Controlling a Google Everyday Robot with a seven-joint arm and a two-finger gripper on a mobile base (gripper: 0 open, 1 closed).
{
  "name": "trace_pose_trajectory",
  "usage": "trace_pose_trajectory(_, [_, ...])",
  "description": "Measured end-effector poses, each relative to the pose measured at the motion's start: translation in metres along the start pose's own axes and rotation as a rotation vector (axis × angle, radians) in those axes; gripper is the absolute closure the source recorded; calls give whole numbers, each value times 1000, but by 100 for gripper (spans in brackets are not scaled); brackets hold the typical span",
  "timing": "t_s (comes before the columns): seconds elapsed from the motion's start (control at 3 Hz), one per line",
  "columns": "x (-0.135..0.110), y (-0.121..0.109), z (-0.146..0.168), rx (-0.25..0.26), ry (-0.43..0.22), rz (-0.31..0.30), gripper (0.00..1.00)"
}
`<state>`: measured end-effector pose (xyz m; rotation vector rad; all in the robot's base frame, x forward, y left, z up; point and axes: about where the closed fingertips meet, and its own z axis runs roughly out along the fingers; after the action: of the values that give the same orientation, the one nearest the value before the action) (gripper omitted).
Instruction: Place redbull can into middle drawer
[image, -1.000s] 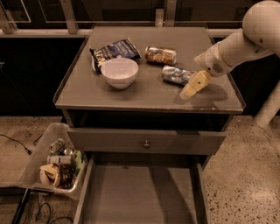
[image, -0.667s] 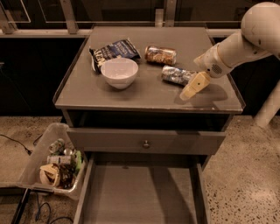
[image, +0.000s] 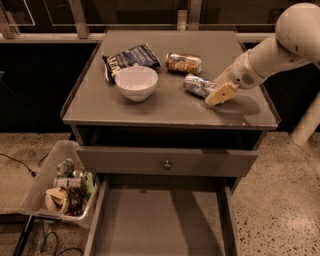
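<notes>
The redbull can (image: 196, 84) lies on its side on the cabinet top, right of centre. My gripper (image: 220, 93) is at the can's right end, low over the top and right up against the can; whether it holds the can does not show. The arm (image: 280, 47) comes in from the upper right. The middle drawer (image: 159, 225) is pulled out at the bottom of the view, with a bare grey floor and low side walls.
A white bowl (image: 136, 82), a dark snack bag (image: 129, 58) and a gold-brown can (image: 183, 62) also sit on the cabinet top (image: 165, 112). The drawer with a round knob (image: 166, 163) is slightly out. A plastic bin (image: 57, 186) of clutter stands on the floor at left.
</notes>
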<state>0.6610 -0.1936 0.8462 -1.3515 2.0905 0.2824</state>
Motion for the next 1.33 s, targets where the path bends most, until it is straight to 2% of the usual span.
trace_pose_trajectory(0.67, [0,0,0,0,0,0,92])
trace_pose_trajectory(1.0, [0,0,1,-1,1,0,100])
trace_pose_trajectory(1.33, [6,4,-10,11,14,-6,100])
